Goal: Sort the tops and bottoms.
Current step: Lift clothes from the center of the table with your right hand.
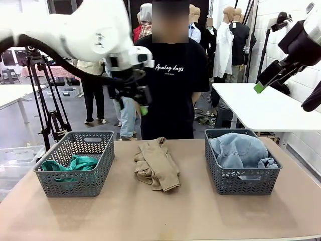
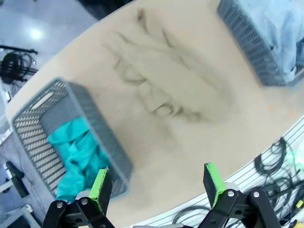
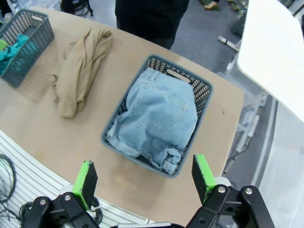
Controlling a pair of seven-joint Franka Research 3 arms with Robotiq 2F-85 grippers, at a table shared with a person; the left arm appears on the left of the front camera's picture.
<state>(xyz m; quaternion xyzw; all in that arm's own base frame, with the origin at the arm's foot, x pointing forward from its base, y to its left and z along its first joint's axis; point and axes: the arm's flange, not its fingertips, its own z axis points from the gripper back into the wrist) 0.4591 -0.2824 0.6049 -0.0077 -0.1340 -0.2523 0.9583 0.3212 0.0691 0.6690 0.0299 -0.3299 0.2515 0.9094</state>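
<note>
A teal-green top (image 1: 72,164) lies crumpled in the grey left basket (image 1: 95,150). On the bare table between the baskets lies a tan-beige top (image 1: 156,164). Pale blue denim shorts (image 1: 238,149) fill the grey right basket (image 1: 220,175). My left gripper (image 1: 139,104) hangs open and empty, high above the table's near part; its wrist view is blurred and looks down on the teal top (image 2: 76,152) and tan top (image 2: 161,80). My right gripper (image 1: 261,87) is raised at the upper right, open and empty (image 3: 145,175), above the shorts (image 3: 159,114).
A person in a black printed T-shirt (image 1: 173,85) stands at the table's far edge, behind the tan top. A white table (image 1: 261,108) stands at the back right and a tripod (image 1: 47,105) at the back left. Bare tabletop lies in front of the baskets.
</note>
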